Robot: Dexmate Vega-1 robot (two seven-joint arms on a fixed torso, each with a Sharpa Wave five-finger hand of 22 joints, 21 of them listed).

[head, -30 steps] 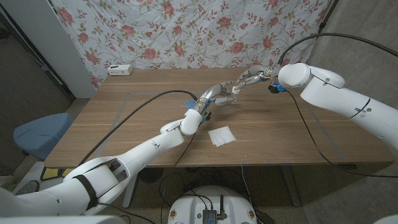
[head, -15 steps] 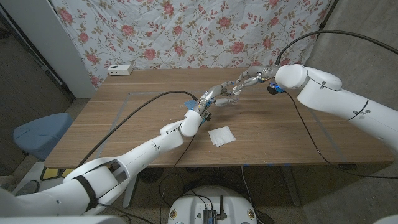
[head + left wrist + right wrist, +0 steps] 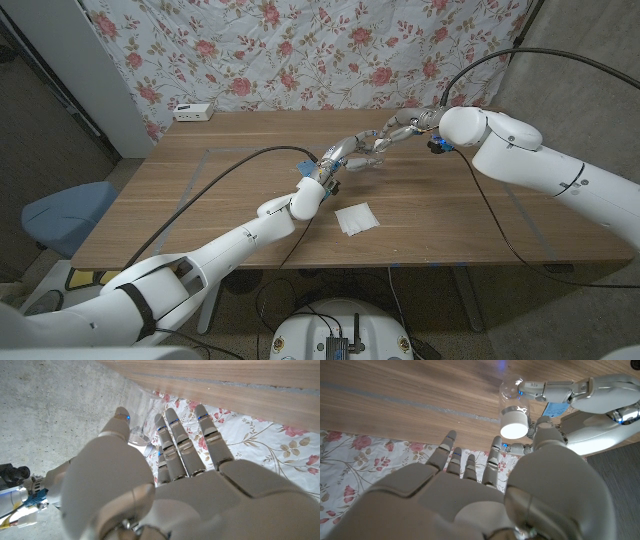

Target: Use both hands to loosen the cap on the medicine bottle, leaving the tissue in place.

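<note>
A clear medicine bottle (image 3: 512, 394) with a white cap (image 3: 514, 422) is held off the table between the two hands. My left hand (image 3: 343, 156) grips its clear body (image 3: 139, 415) between thumb and fingers (image 3: 540, 386). My right hand (image 3: 396, 128) hovers just short of the cap with its fingers (image 3: 470, 462) spread and its thumb (image 3: 546, 430) beside the cap; no contact shows. A white tissue (image 3: 357, 218) lies on the wooden table (image 3: 200, 190), nearer the front edge than the hands.
A small white box (image 3: 192, 111) sits at the table's far left corner, in front of a floral cloth backdrop (image 3: 300, 50). A blue chair (image 3: 60, 212) stands to the table's left. Black cables run along both arms.
My right arm has edged a little toward the left hand and the bottle. The left hand and the tissue have stayed put.
</note>
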